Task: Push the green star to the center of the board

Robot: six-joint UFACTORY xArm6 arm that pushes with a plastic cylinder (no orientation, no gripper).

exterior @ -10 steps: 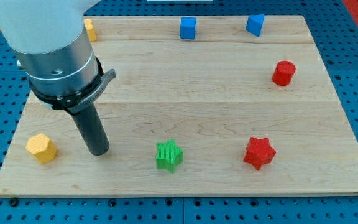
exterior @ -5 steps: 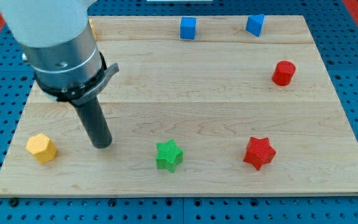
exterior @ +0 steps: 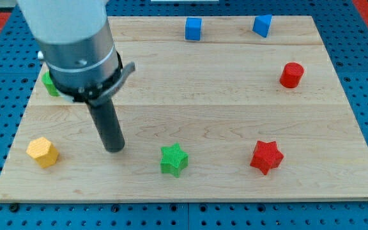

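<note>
The green star lies on the wooden board near the view's bottom edge, a little left of the middle. My tip rests on the board to the star's left, about a star and a half's width away and slightly higher in the view. It touches no block. The arm's grey body covers the board's upper left part.
A yellow hexagonal block lies left of my tip. A red star lies right of the green star. A red cylinder is at the right. Two blue blocks sit at the top. A green block peeks from behind the arm.
My tip has moved right, toward the green star, and slightly up. The arm now hides the yellow block at the top left and uncovers a green one. No block moved.
</note>
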